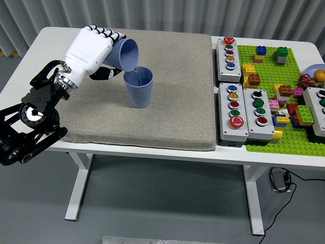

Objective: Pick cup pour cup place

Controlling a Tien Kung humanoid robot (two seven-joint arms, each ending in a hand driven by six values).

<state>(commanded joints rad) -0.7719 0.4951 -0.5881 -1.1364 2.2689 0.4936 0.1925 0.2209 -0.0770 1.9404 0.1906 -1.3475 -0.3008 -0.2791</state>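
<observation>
My left hand (96,48) is shut on a blue ribbed cup (124,54), holding it tipped steeply with its mouth facing right and down. The cup's lip hangs just over the rim of a second blue cup (138,87), which stands upright on the grey mat (167,101). Water shows inside the standing cup. My right hand is out of view.
Three grey button boxes (228,52) (233,112) (259,108) line the mat's right edge. A green baseplate (284,101) with several toy bricks lies at far right, with another button box (317,109) at the picture's edge. The white table's (45,38) left edge is near my arm.
</observation>
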